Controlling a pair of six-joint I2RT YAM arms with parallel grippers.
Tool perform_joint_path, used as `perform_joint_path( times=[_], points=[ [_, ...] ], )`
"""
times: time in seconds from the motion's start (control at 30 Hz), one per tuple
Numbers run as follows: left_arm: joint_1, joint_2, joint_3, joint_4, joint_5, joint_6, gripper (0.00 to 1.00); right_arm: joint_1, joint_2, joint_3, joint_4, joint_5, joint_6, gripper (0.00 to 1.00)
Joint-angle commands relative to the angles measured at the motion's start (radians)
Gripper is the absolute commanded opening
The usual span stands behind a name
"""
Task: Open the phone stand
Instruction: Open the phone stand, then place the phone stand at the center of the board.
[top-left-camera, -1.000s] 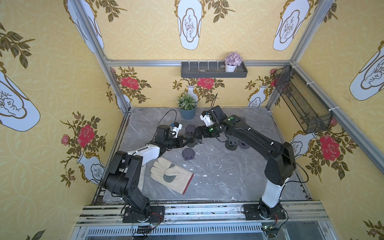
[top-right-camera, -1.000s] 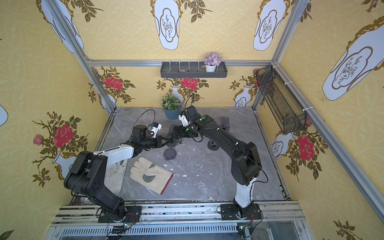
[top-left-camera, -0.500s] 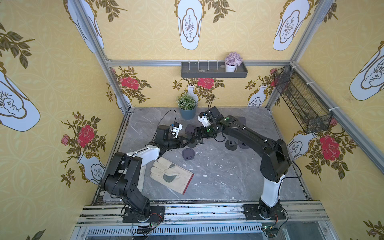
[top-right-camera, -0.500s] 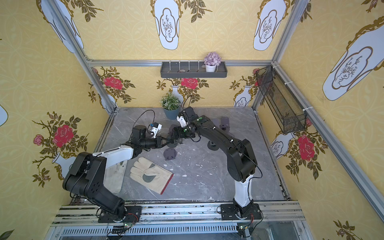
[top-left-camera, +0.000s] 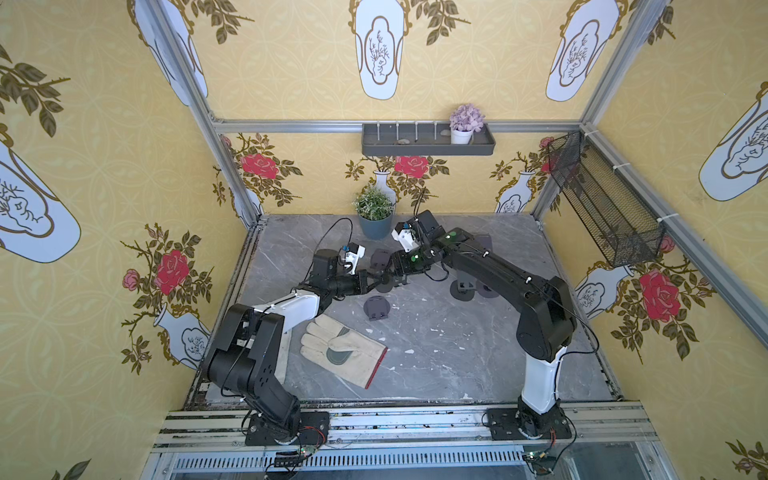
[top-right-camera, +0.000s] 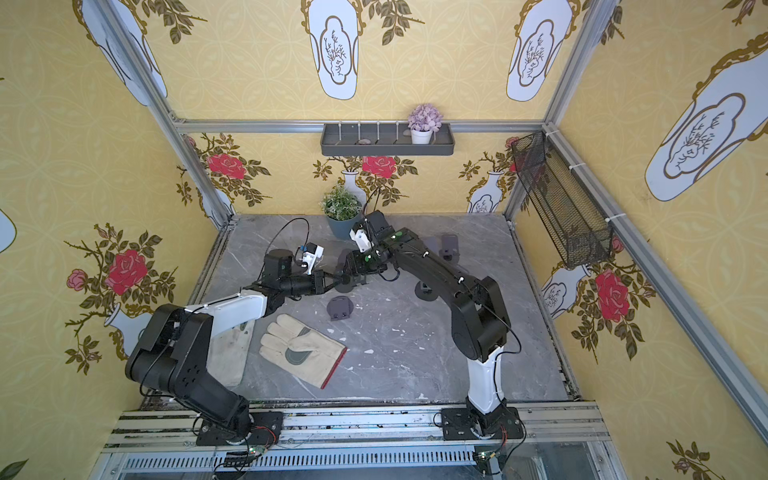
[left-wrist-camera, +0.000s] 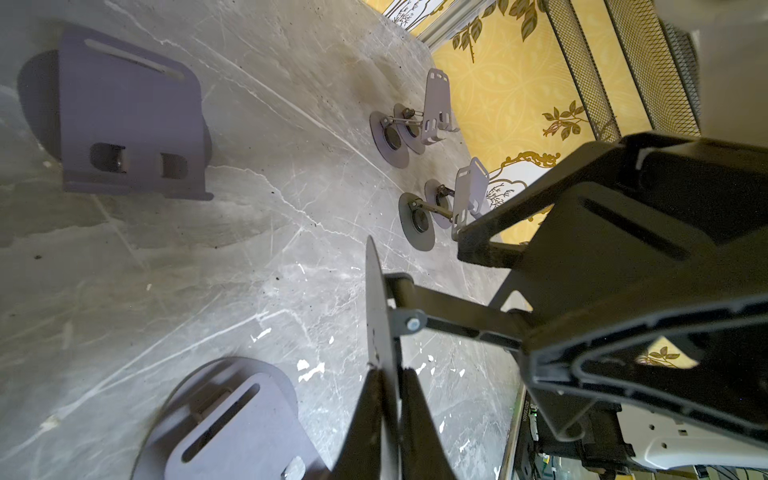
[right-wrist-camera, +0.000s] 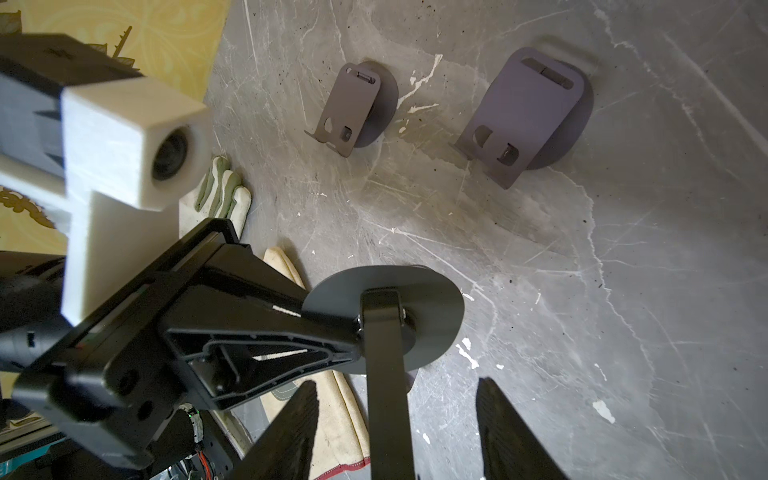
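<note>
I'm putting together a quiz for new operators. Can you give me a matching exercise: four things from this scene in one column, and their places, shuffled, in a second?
Things:
1. glove
2. green plant
3. purple flowers
4. lifted stand

Places:
A. on the wall shelf
B. base pinched in the left gripper
C. lying flat on the table, near the left arm
D. at the table's back edge

Pairs: 1-C, 2-D, 3-A, 4-B

Bright even light, foreground blur
</note>
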Motion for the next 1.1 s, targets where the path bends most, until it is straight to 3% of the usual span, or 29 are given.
perform_joint_path(
  times=[0.0, 0.03, 0.07, 0.4, 0.77, 0.9, 1.07],
  points=[
    [-0.001, -0.01, 0.012, -0.002, -0.019, 0.004, 0.73, -0.014, -0.001, 0.009, -0.004, 0.056, -0.008, 0.41],
    [-0.001, -0.019, 0.013, -0.016, -0.045, 0.011, 0.94, -0.021, -0.005, 0.007, -0.009, 0.062, -0.008, 0.41],
    [-0.001, -0.032, 0.012, -0.026, -0.067, 0.018, 0.99, -0.028, -0.006, 0.008, -0.014, 0.072, -0.009, 0.41],
    [0.001, -0.074, 0.025, -0.097, -0.131, 0.068, 0.99, -0.12, 0.042, 0.087, -0.139, 0.211, -0.017, 0.44],
    [0.001, -0.096, 0.0, -0.131, -0.139, 0.092, 0.99, -0.166, 0.33, 0.485, -0.381, 0.428, -0.025, 0.48],
    [0.002, -0.099, -0.004, -0.145, -0.144, 0.101, 0.99, -0.196, 0.43, 0.626, -0.456, 0.457, -0.015, 0.49],
    [0.001, -0.09, -0.003, -0.146, -0.149, 0.101, 0.99, -0.226, 0.488, 0.68, -0.481, 0.45, -0.018, 0.51]
  ],
)
